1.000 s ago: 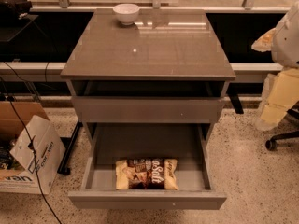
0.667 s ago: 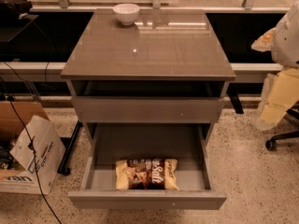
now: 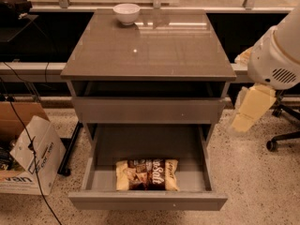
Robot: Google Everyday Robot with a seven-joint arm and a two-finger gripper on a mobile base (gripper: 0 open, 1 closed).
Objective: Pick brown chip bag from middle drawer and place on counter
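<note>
The brown chip bag (image 3: pixel 147 174) lies flat near the front of the open middle drawer (image 3: pixel 147 201), which is pulled out low at the cabinet's front. The counter (image 3: pixel 150 50) is the glossy grey-brown cabinet top above it. My gripper (image 3: pixel 249 110) hangs as a cream-coloured piece under the white arm housing (image 3: pixel 276 50), to the right of the cabinet. It is level with the closed upper drawer front (image 3: pixel 148 110), well above and to the right of the bag. It holds nothing that I can see.
A white bowl (image 3: pixel 126 13) stands at the counter's far edge, left of centre. A cardboard box (image 3: pixel 28 156) and cables lie on the floor at the left. An office chair base (image 3: pixel 281 137) stands at the right. A glass railing runs behind the cabinet.
My arm and its cream gripper have shifted a little to the left, toward the cabinet. The bag and the drawer have not moved.
</note>
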